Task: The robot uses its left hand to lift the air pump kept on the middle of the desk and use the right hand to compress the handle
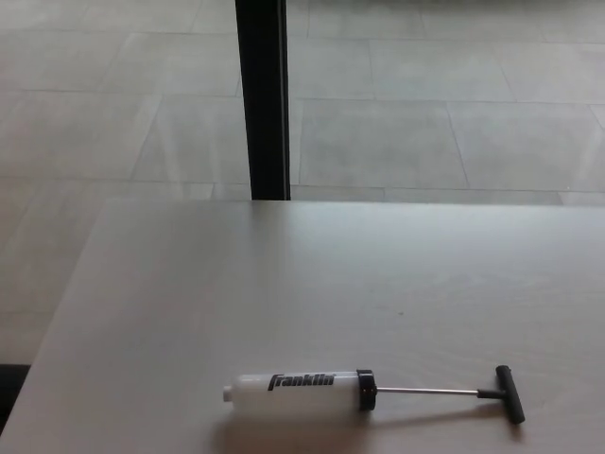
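Evidently nothing is begun: the air pump (298,390) lies flat on the desk (189,312), its handle (508,393) drawn out, with neither hand in view, so no fingers are near it.

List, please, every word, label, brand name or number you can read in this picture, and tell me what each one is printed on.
"Franklin": black lettering along the side of the white barrel of the air pump, which lies on the desk.
No other text, number or sign is visible anywhere else in the head view.
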Robot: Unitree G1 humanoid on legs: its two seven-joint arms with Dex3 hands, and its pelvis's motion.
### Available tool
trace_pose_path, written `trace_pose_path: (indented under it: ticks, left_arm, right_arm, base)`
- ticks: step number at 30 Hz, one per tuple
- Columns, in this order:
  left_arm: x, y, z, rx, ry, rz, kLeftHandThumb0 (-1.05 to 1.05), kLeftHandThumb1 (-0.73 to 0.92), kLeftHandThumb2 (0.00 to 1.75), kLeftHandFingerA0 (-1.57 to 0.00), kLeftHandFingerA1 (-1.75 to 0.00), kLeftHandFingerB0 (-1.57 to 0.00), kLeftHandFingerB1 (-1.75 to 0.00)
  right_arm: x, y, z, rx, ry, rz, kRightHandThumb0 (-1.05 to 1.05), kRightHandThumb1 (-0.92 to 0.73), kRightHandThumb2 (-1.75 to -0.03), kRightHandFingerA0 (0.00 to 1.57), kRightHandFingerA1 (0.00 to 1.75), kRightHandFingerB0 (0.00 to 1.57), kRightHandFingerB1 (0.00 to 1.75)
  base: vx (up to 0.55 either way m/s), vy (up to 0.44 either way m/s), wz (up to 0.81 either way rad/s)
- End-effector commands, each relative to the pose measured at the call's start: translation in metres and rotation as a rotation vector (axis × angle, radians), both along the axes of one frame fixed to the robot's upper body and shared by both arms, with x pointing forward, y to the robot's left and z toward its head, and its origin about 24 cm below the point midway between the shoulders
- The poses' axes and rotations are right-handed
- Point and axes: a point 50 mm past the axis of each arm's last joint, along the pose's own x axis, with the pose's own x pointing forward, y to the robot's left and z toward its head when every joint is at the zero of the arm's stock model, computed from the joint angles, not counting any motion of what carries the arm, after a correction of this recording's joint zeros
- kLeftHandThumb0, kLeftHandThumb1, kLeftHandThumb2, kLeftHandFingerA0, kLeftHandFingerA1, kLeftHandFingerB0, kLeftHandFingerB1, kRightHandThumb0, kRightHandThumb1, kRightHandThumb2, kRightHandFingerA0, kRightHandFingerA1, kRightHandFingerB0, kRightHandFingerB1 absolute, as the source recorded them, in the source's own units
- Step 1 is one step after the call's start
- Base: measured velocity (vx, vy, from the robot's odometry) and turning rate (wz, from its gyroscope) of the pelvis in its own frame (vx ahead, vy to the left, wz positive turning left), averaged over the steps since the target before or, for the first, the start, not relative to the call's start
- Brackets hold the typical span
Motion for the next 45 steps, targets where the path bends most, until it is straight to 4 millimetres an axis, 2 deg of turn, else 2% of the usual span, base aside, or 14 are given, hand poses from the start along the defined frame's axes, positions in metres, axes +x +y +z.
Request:
trace_pose_path:
  ticks: [1, 2, 6, 12, 13, 17, 18, 20, 22, 28, 29, 31, 32, 45]
  left_arm:
    - [0.008, 0.015, 0.018, -0.017, -0.185, 0.036, -0.61, 0.63, 0.59, -0.43, -0.49, -0.46, -0.39]
    - [0.011, 0.016, 0.020, -0.002, -0.205, 0.046, -0.61, 0.63, 0.60, -0.46, -0.51, -0.46, -0.41]
    - [0.044, 0.027, 0.045, 0.183, -0.348, -0.003, -0.57, 0.58, 0.57, -0.37, -0.64, -0.36, -0.43]
    - [0.106, 0.031, 0.100, 0.495, -0.434, -0.260, -0.72, 0.61, 0.58, -0.29, -0.48, -0.27, -0.36]
    - [0.126, 0.026, 0.119, 0.581, -0.487, -0.350, -0.73, 0.59, 0.58, -0.34, -0.51, -0.30, -0.35]
    - [0.163, 0.002, 0.151, 0.745, -0.580, -0.523, -0.72, 0.62, 0.59, -0.33, -0.49, -0.29, -0.35]
    - [0.181, -0.013, 0.169, 0.820, -0.596, -0.639, -0.77, 0.51, 0.87, -0.23, -0.51, -0.20, -0.44]
    - [0.205, -0.047, 0.194, 0.903, -0.713, -0.788, -0.72, 0.49, 0.84, -0.23, -0.50, -0.21, -0.43]
    - [0.225, -0.087, 0.211, 0.941, -0.837, -0.895, -0.71, 0.60, 0.59, -0.32, -0.39, -0.28, -0.32]
    - [0.242, -0.142, 0.228, 0.997, -0.932, -1.090, -0.73, 0.46, 0.85, -0.28, -0.54, -0.24, -0.47]
    - [0.246, -0.170, 0.229, 1.033, -0.951, -1.221, -0.70, 0.60, 0.58, -0.36, -0.41, -0.30, -0.35]
    - [0.247, -0.180, 0.229, 1.045, -0.952, -1.260, -0.70, 0.60, 0.58, -0.36, -0.41, -0.30, -0.35]
    - [0.248, -0.192, 0.228, 1.055, -0.961, -1.301, -0.71, 0.45, 0.83, -0.31, -0.53, -0.25, -0.46]
    - [0.242, -0.266, 0.201, 0.930, -0.934, -1.635, -0.73, 0.48, 0.87, -0.29, -0.56, -0.24, -0.49]
  right_arm:
    - [0.000, -0.021, 0.025, -0.016, -0.213, -0.071, -0.58, -0.78, -0.63, 0.68, 0.66, 0.37, 0.38]
    - [0.000, -0.021, 0.026, -0.021, -0.218, -0.063, -0.61, -0.62, -0.97, 0.63, 0.71, 0.29, 0.52]
    - [0.001, -0.023, 0.029, -0.011, -0.270, -0.083, -0.57, -0.78, -0.63, 0.62, 0.68, 0.37, 0.36]
    - [0.020, -0.033, 0.063, -0.057, -0.413, -0.068, -0.72, -0.64, -0.98, 0.18, 0.62, 0.07, 0.44]
    - [0.030, -0.034, 0.079, -0.108, -0.439, -0.026, -0.70, -0.81, -0.64, 0.12, 0.51, 0.13, 0.31]
    - [0.051, -0.033, 0.106, -0.174, -0.480, 0.047, -0.75, -0.64, -1.01, 0.01, 0.45, 0.07, 0.29]
    - [0.061, -0.030, 0.120, -0.198, -0.532, 0.073, -0.74, -0.83, -0.65, 0.09, 0.43, 0.12, 0.27]
    - [0.078, -0.022, 0.140, -0.224, -0.615, 0.123, -0.37, -0.50, -1.08, 0.02, 0.53, 0.00, 0.50]
    - [0.096, -0.008, 0.157, -0.261, -0.674, 0.209, -0.74, -0.83, -0.65, 0.14, 0.49, 0.15, 0.30]
    - [0.114, 0.018, 0.170, -0.267, -0.730, 0.313, -0.76, -0.81, -0.65, 0.18, 0.42, 0.17, 0.29]
    - [0.120, 0.031, 0.172, -0.289, -0.732, 0.379, -0.35, -0.55, -1.10, 0.04, 0.52, 0.00, 0.49]
    - [0.122, 0.037, 0.172, -0.300, -0.729, 0.403, -0.35, -0.55, -1.10, 0.04, 0.52, 0.00, 0.49]
    - [0.124, 0.044, 0.172, -0.297, -0.737, 0.430, -0.70, -0.85, -0.65, 0.18, 0.48, 0.16, 0.29]
    - [0.140, 0.099, 0.156, -0.294, -0.611, 0.643, -0.75, -0.87, -0.66, 0.20, 0.46, 0.17, 0.29]
  base:
    - [0.00, 0.000, 0.00]
    - [0.00, 0.000, 0.00]
    - [0.00, 0.000, 0.00]
    - [0.00, 0.000, 0.00]
    - [0.00, 0.000, 0.00]
    - [0.00, 0.000, 0.00]
    - [0.00, 0.000, 0.00]
    - [0.00, 0.000, 0.00]
    - [0.00, 0.000, 0.00]
    - [0.00, 0.000, 0.00]
    - [0.00, 0.000, 0.00]
    - [0.00, 0.000, 0.00]
    - [0.00, 0.000, 0.00]
    - [0.00, 0.000, 0.00]
